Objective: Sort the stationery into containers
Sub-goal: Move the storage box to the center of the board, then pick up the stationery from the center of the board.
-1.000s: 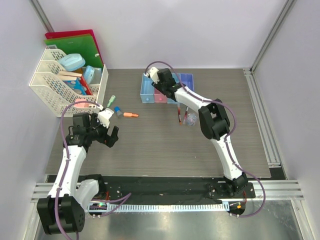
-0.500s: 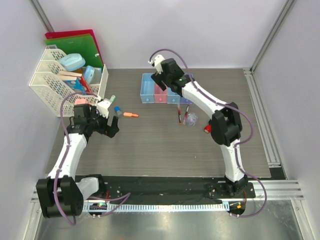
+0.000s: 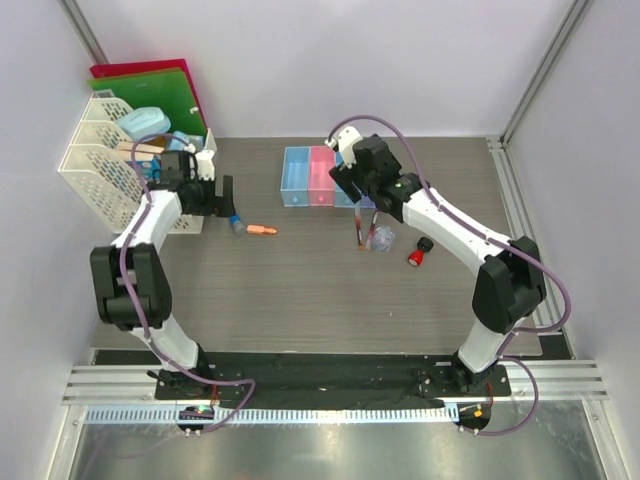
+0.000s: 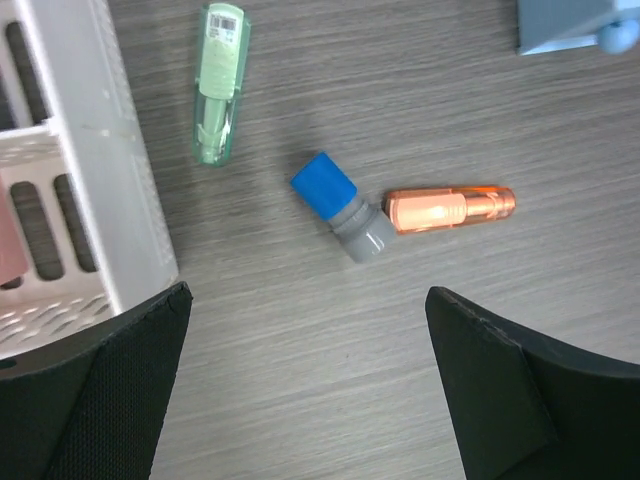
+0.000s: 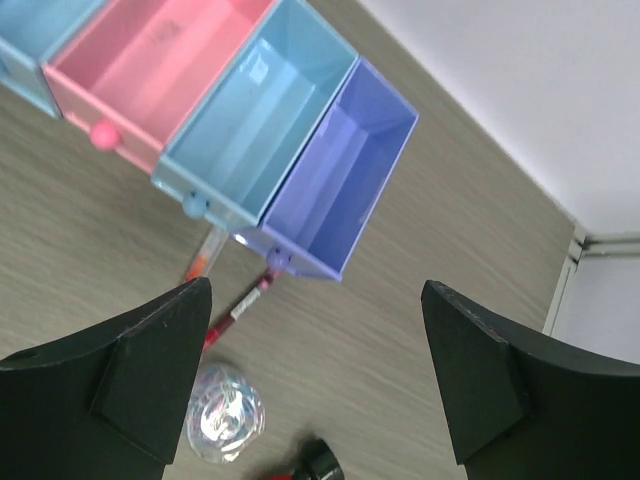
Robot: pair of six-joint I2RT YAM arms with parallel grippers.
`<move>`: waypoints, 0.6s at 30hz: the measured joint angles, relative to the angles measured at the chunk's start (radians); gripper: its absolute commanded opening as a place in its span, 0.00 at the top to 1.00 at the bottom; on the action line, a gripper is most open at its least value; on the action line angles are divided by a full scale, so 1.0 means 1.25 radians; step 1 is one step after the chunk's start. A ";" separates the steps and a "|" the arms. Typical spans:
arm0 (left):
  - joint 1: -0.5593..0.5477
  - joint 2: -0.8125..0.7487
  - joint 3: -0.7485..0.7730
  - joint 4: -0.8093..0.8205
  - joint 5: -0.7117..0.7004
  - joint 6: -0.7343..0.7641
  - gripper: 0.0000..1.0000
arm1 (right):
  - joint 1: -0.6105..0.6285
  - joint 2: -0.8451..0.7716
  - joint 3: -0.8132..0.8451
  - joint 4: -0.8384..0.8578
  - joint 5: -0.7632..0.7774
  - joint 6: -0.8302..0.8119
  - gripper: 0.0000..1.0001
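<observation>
Left gripper (image 4: 305, 298) jaws spread wide, facing down; right gripper (image 5: 315, 290) same.

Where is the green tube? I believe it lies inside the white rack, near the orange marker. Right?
The green tube lies on the table beside the white rack, not inside, near the orange marker; the left wrist view shows this.

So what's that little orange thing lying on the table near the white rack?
The orange marker is a short, stubby tube of glossy, see-through orange plastic, thicker at one end and narrower at the other. It lies flat on the grey wood-grain table. Its thick end appears to butt against a small grey piece with a blue cap. Nothing holds it.
</observation>
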 measured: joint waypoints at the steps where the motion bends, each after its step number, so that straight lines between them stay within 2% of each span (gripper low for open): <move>1: -0.006 0.038 0.035 -0.021 -0.003 -0.009 0.00 | 0.000 -0.005 -0.020 -0.001 0.002 0.000 0.09; 8: -0.045 0.222 0.188 -0.136 -0.004 -0.047 0.00 | -0.002 -0.067 -0.119 0.001 0.005 -0.001 0.09; 18: -0.082 0.327 0.321 -0.248 -0.018 -0.099 0.09 | -0.005 -0.124 -0.163 0.039 0.005 -0.002 0.09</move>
